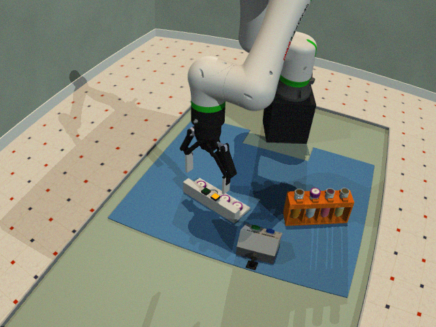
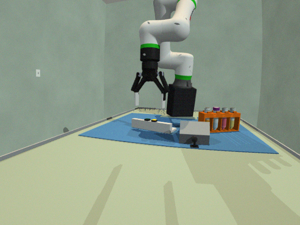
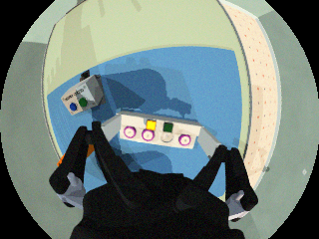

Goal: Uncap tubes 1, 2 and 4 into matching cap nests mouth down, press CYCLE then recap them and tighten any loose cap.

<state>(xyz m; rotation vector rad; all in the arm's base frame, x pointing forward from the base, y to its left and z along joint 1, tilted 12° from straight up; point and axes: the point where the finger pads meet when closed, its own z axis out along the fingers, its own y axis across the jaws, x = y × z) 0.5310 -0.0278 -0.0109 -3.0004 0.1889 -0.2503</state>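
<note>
Top view shows you the cap tray lying aslant on the blue mat, amber lamp lit beside the dark green lamp. Three nests hold purple-ringed caps; in the wrist view the nest by the green lamp looks bare. Your gripper hangs above the tray, fingers spread wide, holding nothing. To the side stands the orange decapping station, where only one tube wears a purple cap. The key desk sits near both.

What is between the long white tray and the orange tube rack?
Only blue mat and shadow lies between the tray and the rack, seen from the top view.
</note>
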